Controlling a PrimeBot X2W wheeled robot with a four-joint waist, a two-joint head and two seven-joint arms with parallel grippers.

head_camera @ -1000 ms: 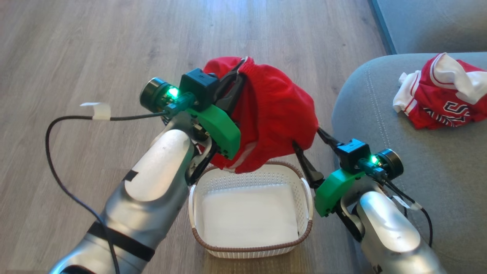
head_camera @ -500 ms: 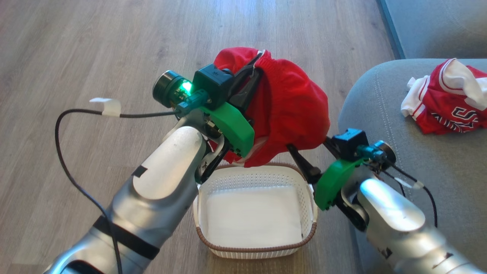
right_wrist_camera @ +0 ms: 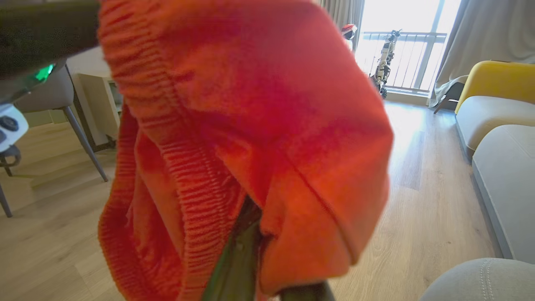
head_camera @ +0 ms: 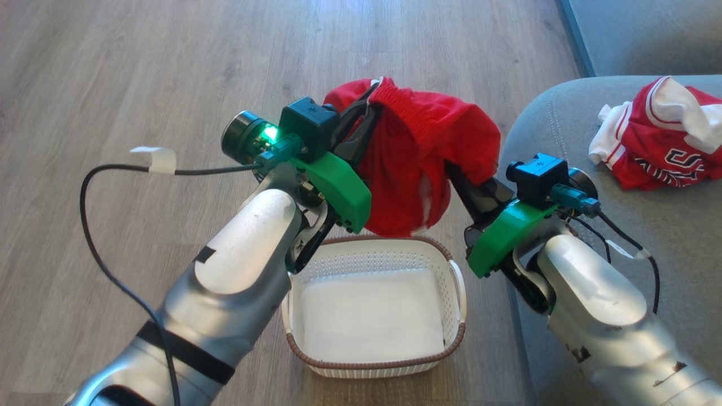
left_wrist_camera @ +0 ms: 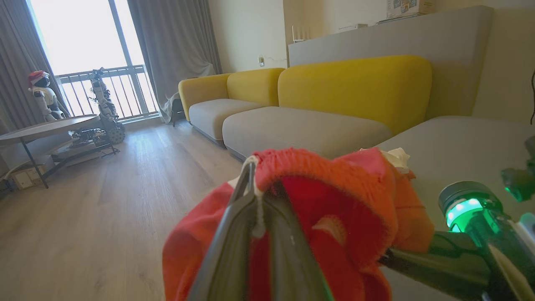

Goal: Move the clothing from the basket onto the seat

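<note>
My left gripper (head_camera: 366, 110) and right gripper (head_camera: 459, 180) each clamp the red garment (head_camera: 417, 152) above the basket (head_camera: 375, 361), seat (head_camera: 648, 248) at three o'clock. Risk: the drooping hem may snag the rim, pulling fabric free.

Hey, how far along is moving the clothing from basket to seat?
Done: the jersey lies on the seat; the basket holds no clothing. In hand: left gripper and right gripper hold the red garment above the basket. To do: carry it to the seat and release.
</note>
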